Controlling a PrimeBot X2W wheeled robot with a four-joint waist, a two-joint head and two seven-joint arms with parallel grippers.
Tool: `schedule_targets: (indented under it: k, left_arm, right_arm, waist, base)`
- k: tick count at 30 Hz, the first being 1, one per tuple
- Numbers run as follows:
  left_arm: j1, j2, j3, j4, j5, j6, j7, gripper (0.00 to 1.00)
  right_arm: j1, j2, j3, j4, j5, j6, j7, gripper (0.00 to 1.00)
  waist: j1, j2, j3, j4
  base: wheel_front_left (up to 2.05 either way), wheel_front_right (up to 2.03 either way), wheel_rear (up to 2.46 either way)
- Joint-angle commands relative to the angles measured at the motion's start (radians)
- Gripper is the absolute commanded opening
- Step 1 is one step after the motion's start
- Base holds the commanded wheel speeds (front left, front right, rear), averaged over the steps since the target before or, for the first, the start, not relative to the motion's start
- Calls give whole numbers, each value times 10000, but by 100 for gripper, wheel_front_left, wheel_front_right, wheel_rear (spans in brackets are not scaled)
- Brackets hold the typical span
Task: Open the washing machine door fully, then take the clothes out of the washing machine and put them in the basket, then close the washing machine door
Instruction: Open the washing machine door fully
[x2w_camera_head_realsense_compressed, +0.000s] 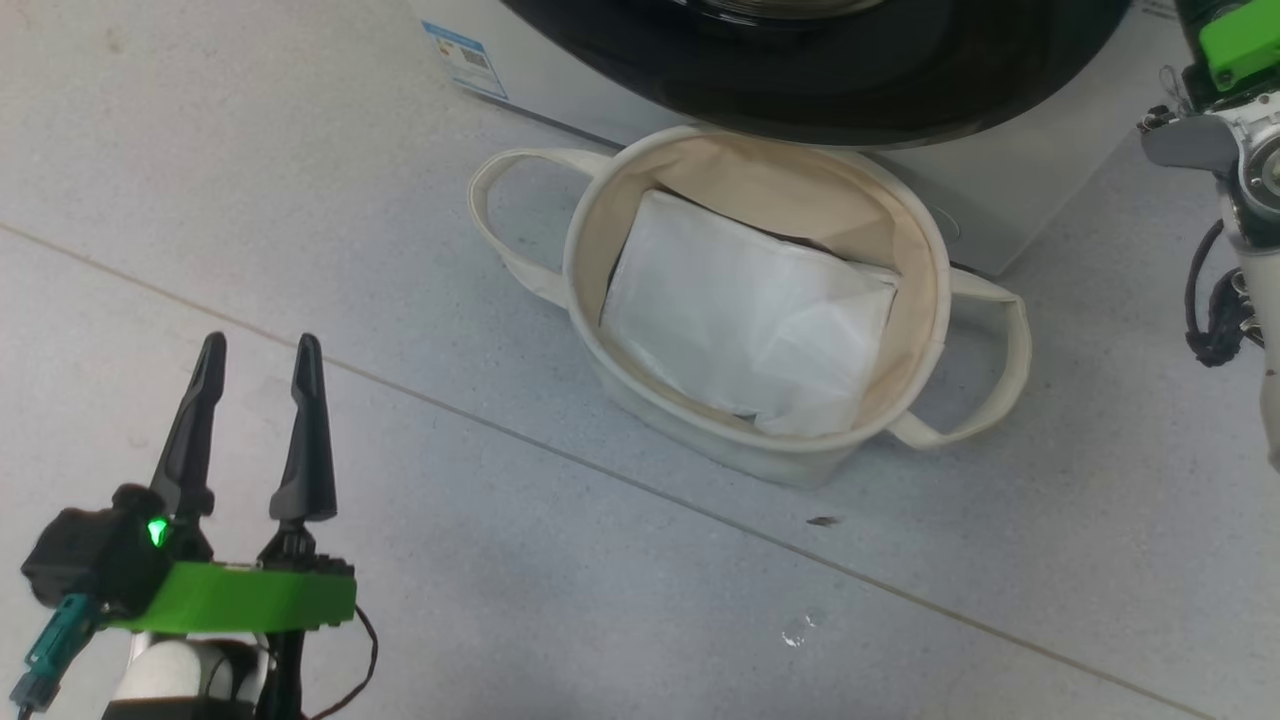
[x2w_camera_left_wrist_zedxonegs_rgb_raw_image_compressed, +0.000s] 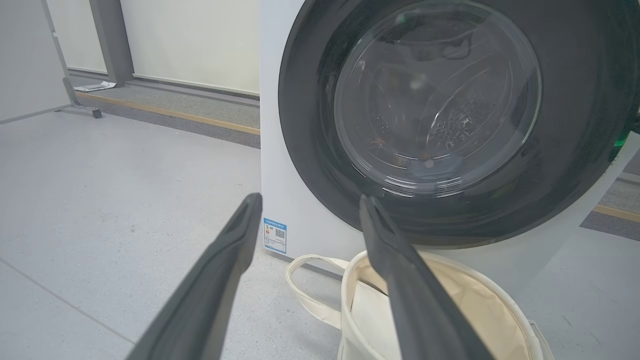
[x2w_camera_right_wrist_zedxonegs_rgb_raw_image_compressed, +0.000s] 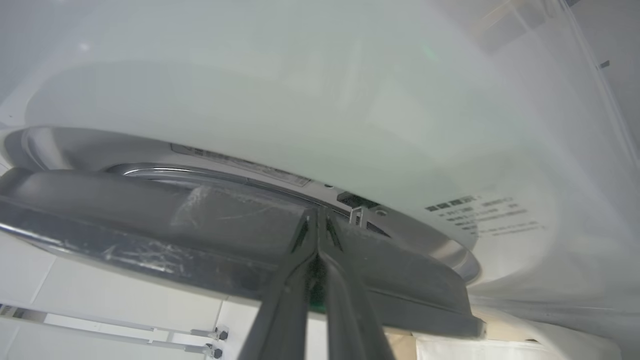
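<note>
Two states: left gripper (x2w_camera_head_realsense_compressed: 260, 342) jaws spread, empty; right gripper (x2w_camera_right_wrist_zedxonegs_rgb_raw_image_compressed: 316, 214) (by door (x2w_camera_right_wrist_zedxonegs_rgb_raw_image_compressed: 125, 210)) closed.

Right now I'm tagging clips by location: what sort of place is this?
Probably a lab or test room staged as a laundry corner: a white washing machine on bare grey floor, a canvas basket before it, and a partition panel on a metal foot.

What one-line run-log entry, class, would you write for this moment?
left end effector: open, over floor | right end effector: shut, tips at washing machine door edge | basket: white sheet inside
</note>
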Motion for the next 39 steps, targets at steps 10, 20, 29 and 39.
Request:
schedule_targets:
  k: [10,20,29,39]
  left_arm:
    - [-3,211,603,-167,-2,-73,-58,100]
    - [50,205,551,-19,-98,-86,-58,100]
    - [11,186,466,48,-106,-78,-59,100]
    - [118,193,426,116,-80,-24,-59,100]
  right_arm:
    - [998,442,1478,-1603,415,58,704,0]
    - [1577,250,1396,-2119,434,58,14,0]
    - [1159,118,1211,-1607,421,58,-768,0]
    - [745,-22,1480,-1093,1485,58,760,0]
  waist:
    - [0,0,-472,-503]
    - [0,0,-738,-563]
    - [0,0,-711,-158]
    - [0,0,-998,36]
  base:
    - [0,0,0]
    - [0,0,0]
    - [0,0,0]
    - [0,0,0]
